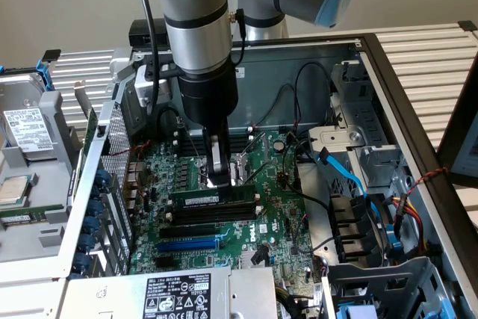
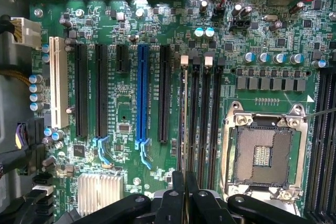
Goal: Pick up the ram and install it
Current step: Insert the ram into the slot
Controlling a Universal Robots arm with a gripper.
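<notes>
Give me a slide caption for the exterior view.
Claw grips the ram upright beside empty black memory slots on the green motherboard.

1. The motherboard point(image 2: 126, 111) was a green board with a slight sheen.
2. The blue slot point(image 2: 142, 93) looked like glossy plastic.
3. The heatsink point(image 2: 100, 192) was ribbed bare metal.
4. The socket frame point(image 2: 231, 150) was shiny metal.
5. The ram point(image 1: 213, 198) carried a white paper-like label.
6. The arm point(image 1: 194, 5) was smooth, satin grey metal.
</notes>
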